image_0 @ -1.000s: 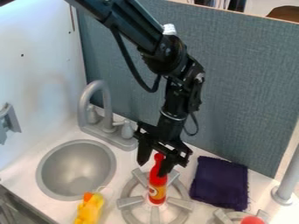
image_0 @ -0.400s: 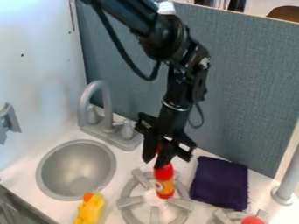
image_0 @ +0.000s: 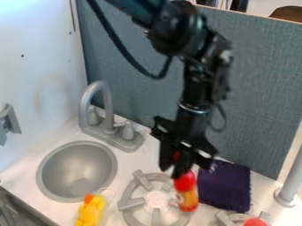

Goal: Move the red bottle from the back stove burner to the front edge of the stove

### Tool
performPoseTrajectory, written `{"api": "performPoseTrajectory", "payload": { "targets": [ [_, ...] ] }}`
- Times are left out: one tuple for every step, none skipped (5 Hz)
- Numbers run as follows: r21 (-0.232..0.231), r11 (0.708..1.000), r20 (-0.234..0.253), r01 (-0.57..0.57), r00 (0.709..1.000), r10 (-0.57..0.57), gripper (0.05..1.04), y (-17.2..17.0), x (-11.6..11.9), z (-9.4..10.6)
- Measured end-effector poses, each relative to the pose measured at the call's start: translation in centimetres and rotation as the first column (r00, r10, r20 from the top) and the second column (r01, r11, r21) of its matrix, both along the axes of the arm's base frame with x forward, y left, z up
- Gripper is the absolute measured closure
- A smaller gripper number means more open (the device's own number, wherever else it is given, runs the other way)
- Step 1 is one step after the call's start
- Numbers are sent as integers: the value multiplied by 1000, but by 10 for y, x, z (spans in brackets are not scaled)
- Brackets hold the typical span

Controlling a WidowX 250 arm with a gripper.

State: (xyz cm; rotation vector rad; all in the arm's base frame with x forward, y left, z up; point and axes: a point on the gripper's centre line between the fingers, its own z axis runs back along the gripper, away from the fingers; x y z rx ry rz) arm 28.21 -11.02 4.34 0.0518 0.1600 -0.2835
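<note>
While the camera view looks down on the near burner point(image_0: 131, 203), the gripper point(image_0: 171, 171) hangs above its right side, closed on the upper part of a red-capped bottle point(image_0: 187, 194). Bottle: slightly tilted, at the burner's right edge; contact below cannot be judged. Dark purple cloth point(image_0: 227, 187): right of burner. Sink point(image_0: 77, 167): left of burner. Yellow toy point(image_0: 89, 214): lower left of burner. Grey faucet point(image_0: 88, 103): behind and left of burner.

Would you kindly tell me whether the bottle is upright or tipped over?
Roughly upright: the bottle has its neck up in the hand, its base down.
</note>
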Motion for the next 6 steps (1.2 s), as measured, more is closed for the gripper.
{"api": "performPoseTrajectory", "payload": {
  "targets": [
    [39, 997, -71, 71, 995, -68, 753, -22, -20, -19],
    [99, 990, -120, 96, 989, -84, 753, -29, -31, -37],
    [168, 983, -156, 75, 987, -48, 753, -21, -34, -54],
    [190, 980, -124, 64, 991, -40, 753, -18, -29, -61],
    [211, 976, -91, 48, 995, -29, 754, -16, -24, -64],
    [212, 976, -95, 53, 995, -33, 753, -16, -23, -67]
  ]
}}
